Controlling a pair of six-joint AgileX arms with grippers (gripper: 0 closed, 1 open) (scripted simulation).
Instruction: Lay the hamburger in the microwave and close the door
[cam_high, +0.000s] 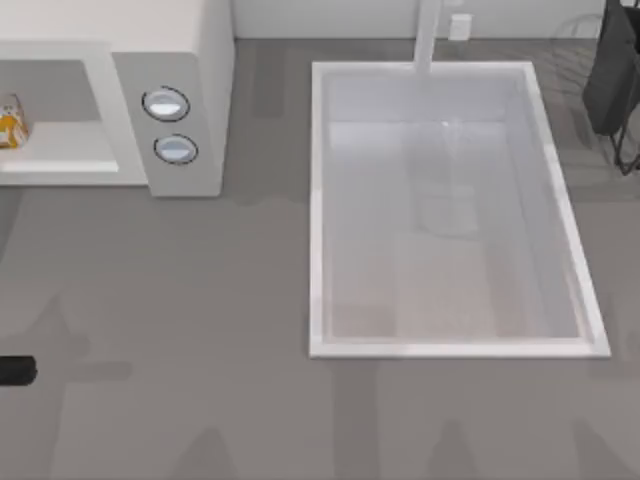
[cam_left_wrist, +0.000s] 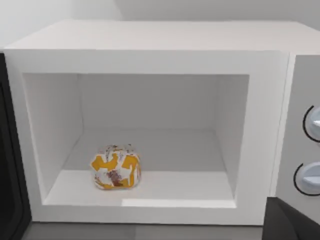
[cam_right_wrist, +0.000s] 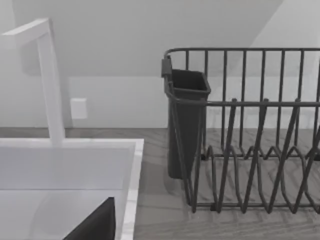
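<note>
Left gripper (cam_left_wrist: 292, 222) is just a dark wedge at the lower right of the left wrist view, facing the open cavity; can't tell its state, nothing seen held. Hamburger (cam_left_wrist: 116, 166), soft rounded bundle in white paper with orange-yellow print, sits on the cavity floor lower left of frame, near the front lip, so placing looks done. Microwave (cam_high: 190, 60) is boxy, smooth off-white, upper left of the top view, two round silver-blue knobs (cam_high: 166, 104) on its side panel. Door (cam_left_wrist: 10, 165) shows as a dark slab at the left edge, swung open, so closing is what's left, I'd judge. Right gripper (cam_right_wrist: 95, 225), state can't tell, parked facing the glossy white sink (cam_right_wrist: 131, 165) and dark wire dish rack (cam_right_wrist: 250, 105)
</note>
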